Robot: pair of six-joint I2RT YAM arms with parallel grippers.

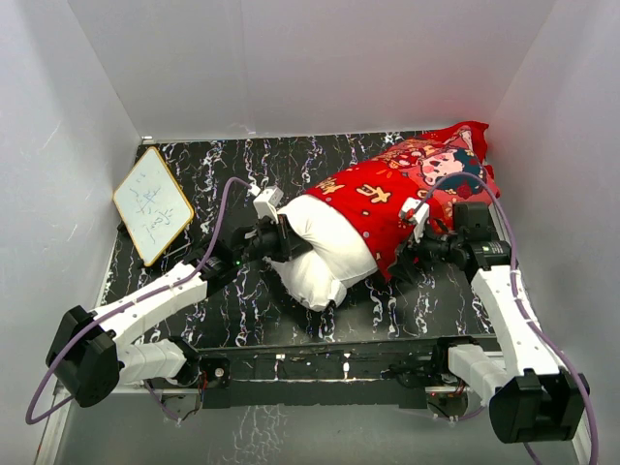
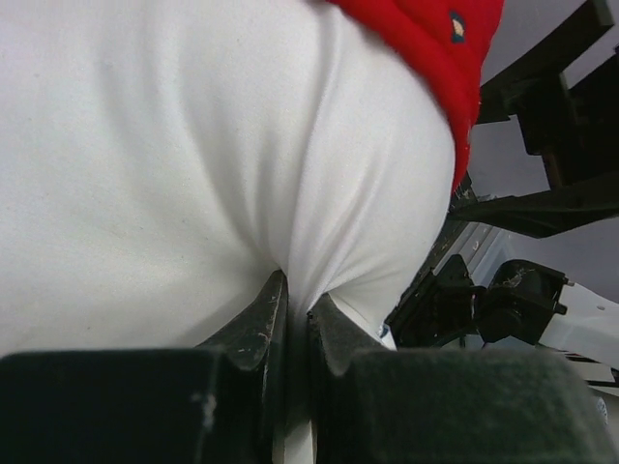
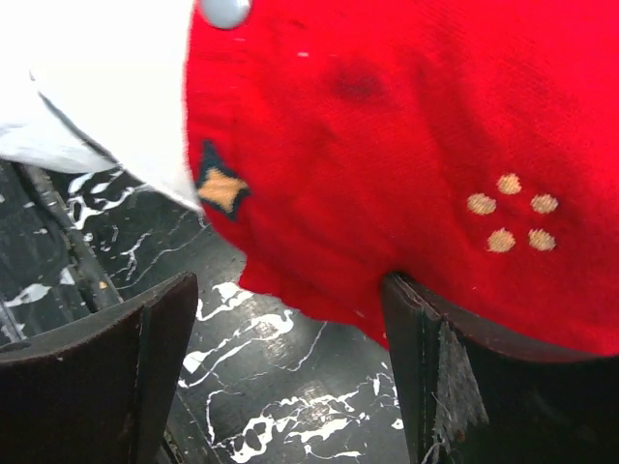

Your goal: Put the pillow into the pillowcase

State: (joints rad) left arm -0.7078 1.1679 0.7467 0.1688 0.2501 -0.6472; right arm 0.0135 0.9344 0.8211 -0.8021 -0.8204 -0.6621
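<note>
The white pillow lies mid-table with its far part inside the red printed pillowcase; its near end sticks out bare. My left gripper is at the pillow's left side, shut on a pinch of the pillow's white fabric. In the left wrist view the pillow fills the frame, with the pillowcase edge at top right. My right gripper stands open at the pillowcase's near hem. The red cloth drapes onto its right finger; nothing is pinched between the fingers.
A small wood-framed white board lies at the table's left. The black marbled table is boxed in by white walls on three sides. A black rail runs along the near edge between the arm bases.
</note>
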